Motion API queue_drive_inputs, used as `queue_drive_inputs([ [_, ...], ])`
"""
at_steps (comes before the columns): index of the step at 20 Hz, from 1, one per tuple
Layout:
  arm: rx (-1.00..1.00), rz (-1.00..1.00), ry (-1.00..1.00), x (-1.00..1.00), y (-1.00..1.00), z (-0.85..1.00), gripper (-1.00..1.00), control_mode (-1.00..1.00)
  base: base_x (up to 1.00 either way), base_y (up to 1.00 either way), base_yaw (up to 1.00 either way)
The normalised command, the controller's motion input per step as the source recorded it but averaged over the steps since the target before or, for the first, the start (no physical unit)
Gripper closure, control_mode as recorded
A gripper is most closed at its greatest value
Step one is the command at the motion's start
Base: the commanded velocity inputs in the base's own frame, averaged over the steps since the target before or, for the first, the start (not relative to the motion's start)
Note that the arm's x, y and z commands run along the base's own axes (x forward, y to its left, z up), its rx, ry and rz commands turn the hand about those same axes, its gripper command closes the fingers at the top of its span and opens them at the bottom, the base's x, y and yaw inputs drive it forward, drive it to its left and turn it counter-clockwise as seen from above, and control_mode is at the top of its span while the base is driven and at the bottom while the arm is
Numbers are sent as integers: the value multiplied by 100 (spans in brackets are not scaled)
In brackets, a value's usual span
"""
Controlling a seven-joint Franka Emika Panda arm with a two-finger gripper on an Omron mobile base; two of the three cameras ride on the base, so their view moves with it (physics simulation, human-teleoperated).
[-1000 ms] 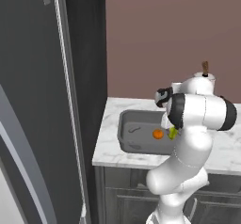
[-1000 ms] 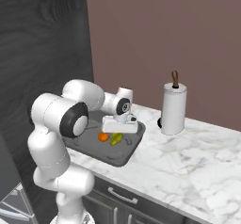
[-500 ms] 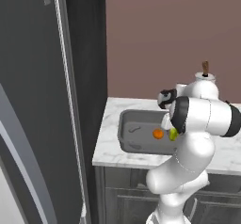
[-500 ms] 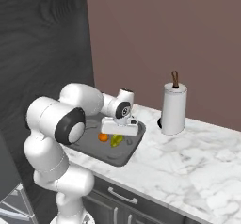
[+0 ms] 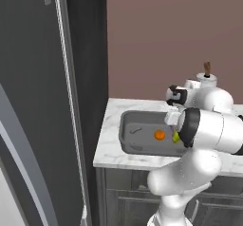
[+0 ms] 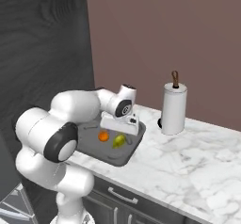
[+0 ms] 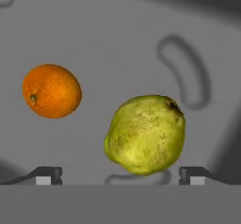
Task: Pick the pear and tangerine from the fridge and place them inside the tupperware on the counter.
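The yellow-green pear (image 7: pixel 146 134) lies on the floor of the dark grey tupperware (image 7: pixel 117 35), with the orange tangerine (image 7: pixel 52 91) a short way beside it. My gripper (image 7: pixel 120 176) hovers just over the pear, open, its fingertips (image 7: pixel 47 173) spread wide on either side and touching nothing. From the base, both fruits, the tangerine (image 6: pixel 103 136) and the pear (image 6: pixel 119 140), rest in the tupperware (image 6: pixel 123 158) on the marble counter (image 6: pixel 188 162), under my gripper (image 6: pixel 120 132). The fridge (image 5: pixel 42 101) stands at the left with its dark door.
A paper towel roll (image 6: pixel 173 108) on a stand sits on the counter behind and to the right of the tray. A brown wall runs behind the counter. The fridge door (image 5: pixel 71 125) stands close to the counter's left end.
The jaws have spread wide apart and the pear now lies loose in the tupperware. The hand has stayed over the tray, lifting slightly.
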Motion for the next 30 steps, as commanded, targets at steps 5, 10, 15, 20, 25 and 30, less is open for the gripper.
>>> queue_drive_inputs([
  [5, -19, -26, -34, -38, 0, 48, -100, -100, 0, 0, 0],
  [10, -23, -22, -38, -49, 0, 51, -100, -100, 0, 0, 0],
  [15, -12, -12, -27, -56, 2, 54, -100, -100, 0, 0, 0],
  [20, 0, -1, -12, -54, 0, 69, -100, -100, 0, 0, 0],
  [25, 0, 0, -3, -56, 0, 66, -100, -100, 0, 0, 0],
  [30, 0, 0, 0, -46, 0, 59, -100, -100, 0, 0, 0],
])
